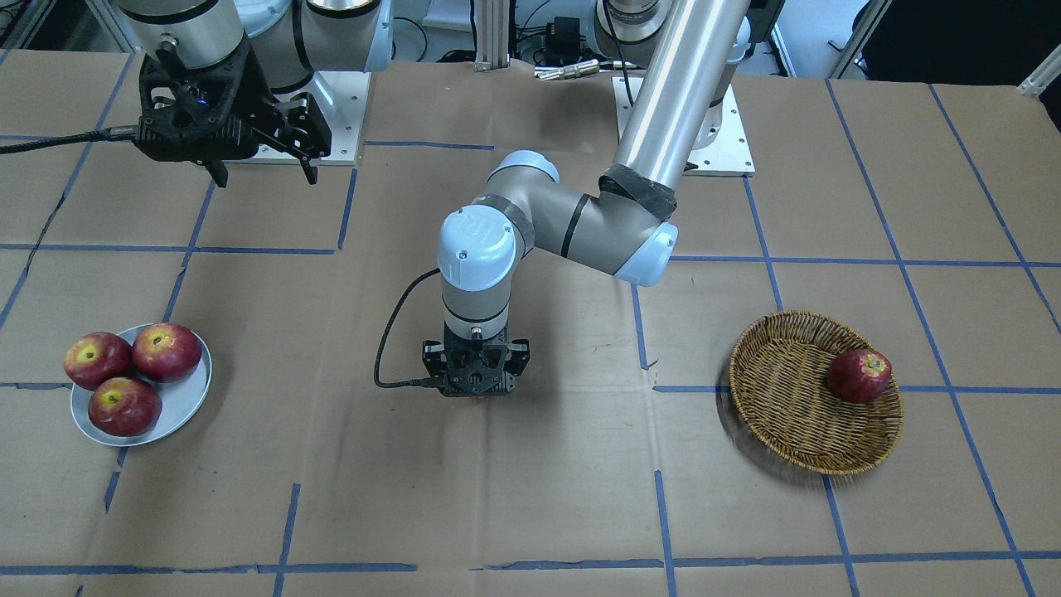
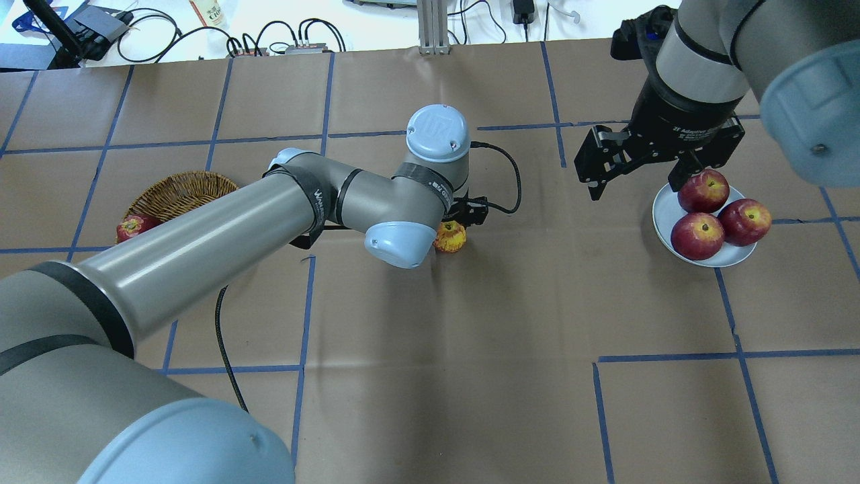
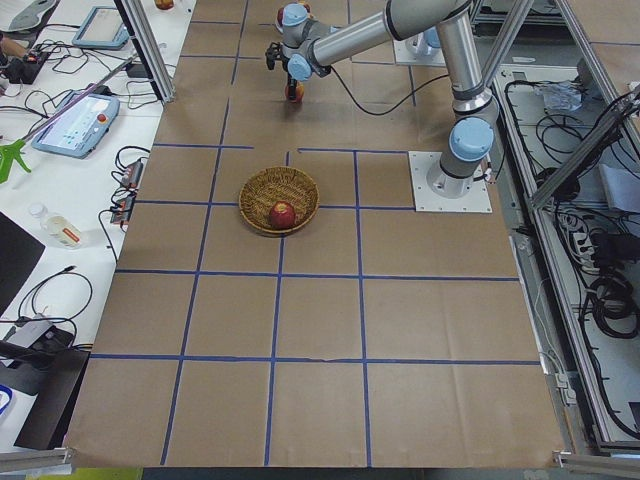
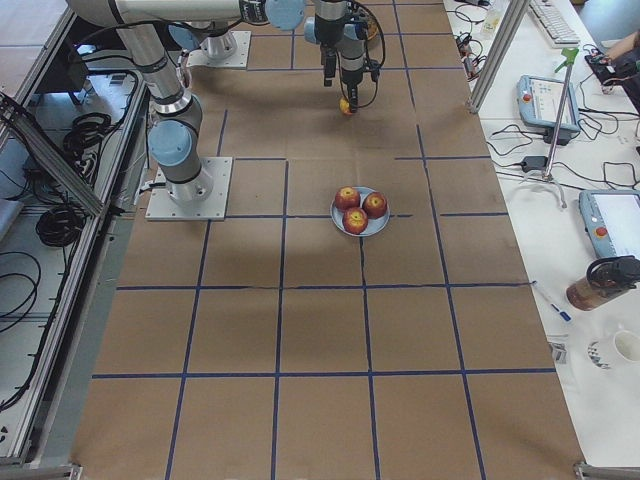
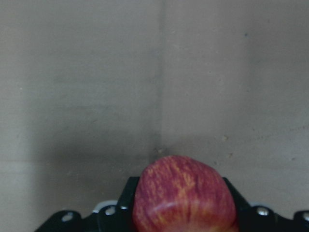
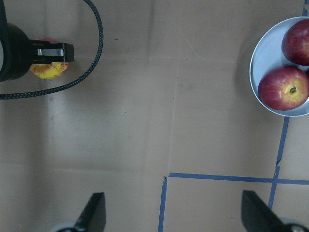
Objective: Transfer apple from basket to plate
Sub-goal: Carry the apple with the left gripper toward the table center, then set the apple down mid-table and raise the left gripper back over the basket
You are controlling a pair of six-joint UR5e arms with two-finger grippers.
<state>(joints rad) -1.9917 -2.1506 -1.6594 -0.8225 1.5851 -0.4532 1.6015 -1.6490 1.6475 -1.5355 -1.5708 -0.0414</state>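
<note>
My left gripper (image 1: 475, 390) is shut on the apple (image 2: 451, 236), a streaky red one with a broad yellow patch, low over the middle of the table. The apple fills the space between the jaws in the left wrist view (image 5: 185, 193). It also shows in the right wrist view (image 6: 48, 71). The wicker basket (image 1: 787, 414) stands apart on my left side and holds one darker red apple (image 1: 859, 376). The pale plate (image 1: 186, 406) holds three red apples. My right gripper (image 2: 635, 181) is open and empty, raised beside the plate (image 2: 662, 215).
The table is brown paper with a grid of blue tape lines. A black cable (image 2: 507, 181) loops from the left wrist. The arm base plates (image 1: 684, 124) are at the robot's edge. The left arm (image 2: 235, 228) hides part of the basket in the overhead view.
</note>
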